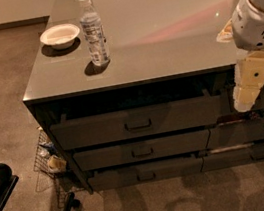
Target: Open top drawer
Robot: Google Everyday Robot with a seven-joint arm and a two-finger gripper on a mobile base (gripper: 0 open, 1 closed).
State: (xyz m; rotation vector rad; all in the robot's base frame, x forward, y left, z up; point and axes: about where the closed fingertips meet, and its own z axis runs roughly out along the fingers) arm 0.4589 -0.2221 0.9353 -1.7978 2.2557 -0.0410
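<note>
The top drawer (pixel 137 122) is a wide dark grey front under the counter edge, with a small bar handle (pixel 138 125) at its centre. It stands pulled out a little, with a dark gap above it. My gripper (pixel 246 95) hangs at the right, cream fingers pointing down, in front of the right drawer column and well right of the handle. It holds nothing that I can see.
A water bottle (pixel 93 31) and a white bowl (pixel 60 36) stand on the grey counter (pixel 160 36). Two shallower drawers (pixel 142 151) lie below. A wire basket (pixel 48 160) sits at the left corner; a black chair base (pixel 6 200) is bottom left.
</note>
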